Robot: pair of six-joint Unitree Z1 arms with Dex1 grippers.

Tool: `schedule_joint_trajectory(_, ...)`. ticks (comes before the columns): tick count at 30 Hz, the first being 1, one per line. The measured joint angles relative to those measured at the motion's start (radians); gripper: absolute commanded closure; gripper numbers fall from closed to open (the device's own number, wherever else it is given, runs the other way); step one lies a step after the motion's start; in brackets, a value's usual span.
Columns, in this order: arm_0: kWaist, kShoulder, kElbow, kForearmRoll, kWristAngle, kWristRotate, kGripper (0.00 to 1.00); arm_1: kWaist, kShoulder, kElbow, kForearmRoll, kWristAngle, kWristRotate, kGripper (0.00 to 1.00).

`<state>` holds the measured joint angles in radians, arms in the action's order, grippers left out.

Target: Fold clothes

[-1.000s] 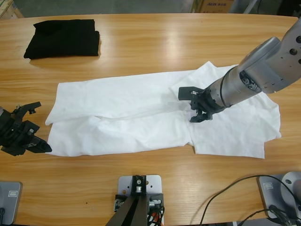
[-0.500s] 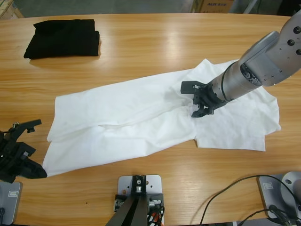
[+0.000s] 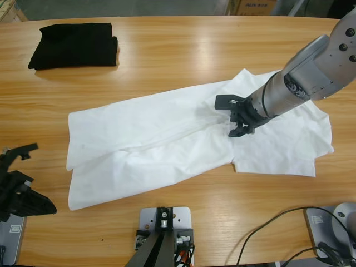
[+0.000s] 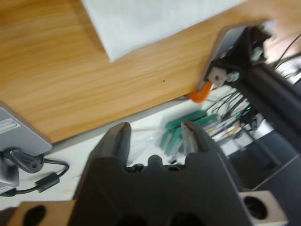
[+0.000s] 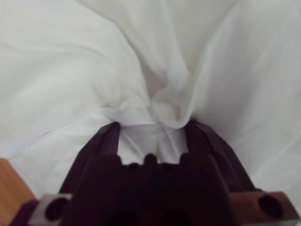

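Observation:
The white T-shirt [image 3: 156, 139] lies spread lengthwise across the middle of the wooden table [image 3: 183, 50], with its left lower part folded over and creased. My right gripper [image 3: 223, 117] is down on the shirt's right half. Its jaws stand apart, and in the right wrist view a bunch of the cloth [image 5: 162, 101] is gathered between them. My left gripper [image 3: 40, 179] is open and holds nothing. It hangs off the shirt's lower left corner, near the table's front edge. That corner [image 4: 141, 23] shows at the top of the left wrist view, well beyond my left gripper [image 4: 157, 136].
A folded black garment [image 3: 75, 44] lies at the table's far left corner. Cables [image 3: 278, 233] run at the front right. Past the table's front edge, the left wrist view shows green tools [image 4: 183, 129] and wires on the floor.
My left gripper let go of the shirt's lower left corner and drew back toward the front left. The corner slid back to the right. My right gripper shifted slightly up and right on the cloth.

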<state>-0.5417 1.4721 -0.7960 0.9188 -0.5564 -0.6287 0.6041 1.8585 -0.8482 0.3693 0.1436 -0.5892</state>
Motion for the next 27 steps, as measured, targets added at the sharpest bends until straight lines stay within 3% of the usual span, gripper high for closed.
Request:
schedule_joint_trajectory(1, 0.021, -0.029, 0.002, 0.0, 0.026, -0.023, 0.219, -0.003, -0.005, 0.0, 0.009, -0.004, 0.002, 0.438)
schedule_joint_trajectory(4, 0.132, -0.129, 0.03, -0.06, 0.073, -0.077, 0.229, -0.013, -0.046, 0.004, 0.031, -0.013, 0.057, 0.422)
schedule_joint_trajectory(7, 0.218, -0.155, 0.102, -0.192, 0.073, -0.091, 0.076, -0.02, -0.141, -0.005, 0.036, -0.013, 0.182, 0.414)
schedule_joint_trajectory(8, 0.23, -0.15, 0.122, -0.238, 0.064, -0.092, 0.073, -0.022, -0.17, -0.018, 0.04, -0.013, 0.212, 0.414)
schedule_joint_trajectory(17, 0.254, 0.122, 0.299, -0.62, 0.004, -0.09, 0.082, -0.025, -0.243, -0.043, 0.081, -0.022, 0.257, 0.407)
schedule_joint_trajectory(27, 0.254, 0.182, 0.297, -0.706, -0.027, -0.083, 0.082, -0.027, -0.244, -0.043, 0.087, -0.024, 0.257, 0.391)
